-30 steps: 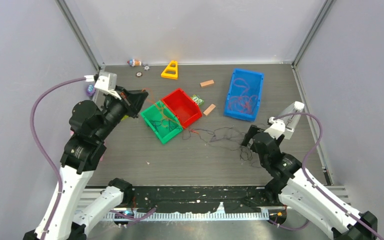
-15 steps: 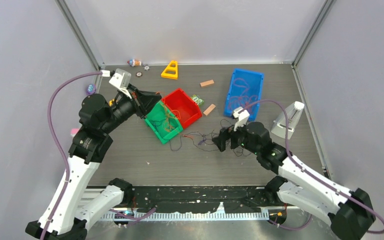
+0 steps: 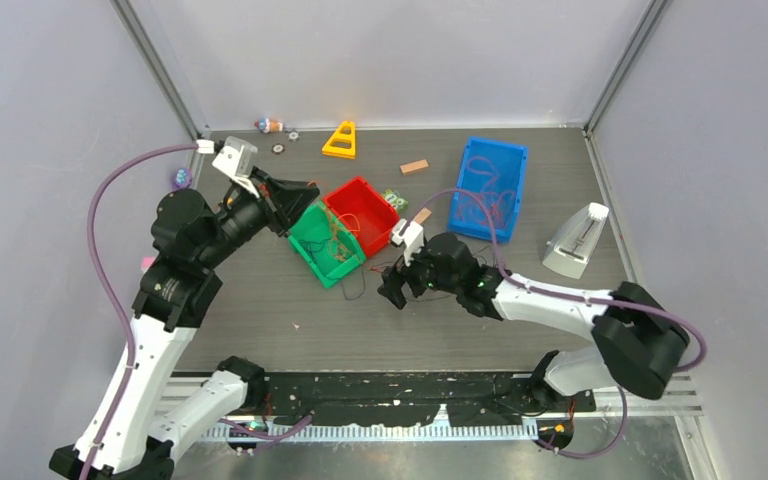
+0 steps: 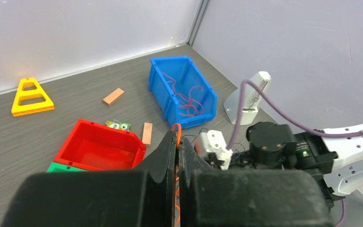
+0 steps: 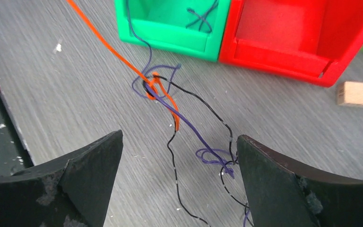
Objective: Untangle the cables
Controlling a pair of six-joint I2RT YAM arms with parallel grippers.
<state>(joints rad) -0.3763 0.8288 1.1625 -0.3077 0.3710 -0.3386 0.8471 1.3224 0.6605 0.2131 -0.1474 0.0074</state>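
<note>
- Grey wood-grain table (image 3: 260, 300), walled in by pale panels, is carrying everything you are working with.
- Your left gripper (image 4: 177, 142) is hanging over the green bin (image 5: 170, 35), its fingers pressed together and pinching an orange cable (image 4: 176, 127).
- That orange strand is running down to a knot (image 5: 153, 87) lying on the table just in front of the green bin and the red bin (image 5: 274, 56), which are sitting side by side and touching.
- Your right gripper (image 5: 179, 137) is hovering low over the cables (image 5: 203, 142) with its fingers spread wide, gripping nothing; the purple and black strands are trailing between the two fingertips.
- One dark strand is lying inside the green bin, and a purple one is climbing over its front wall.
- More reddish cables are lying heaped in the blue bin (image 4: 194, 118), further back on the right.
- Near the red bin a wooden block (image 5: 359, 94) is lying flat; a yellow triangle (image 3: 339, 152) is sitting by the back wall, and a white stand (image 3: 575, 245) is standing at the right.
</note>
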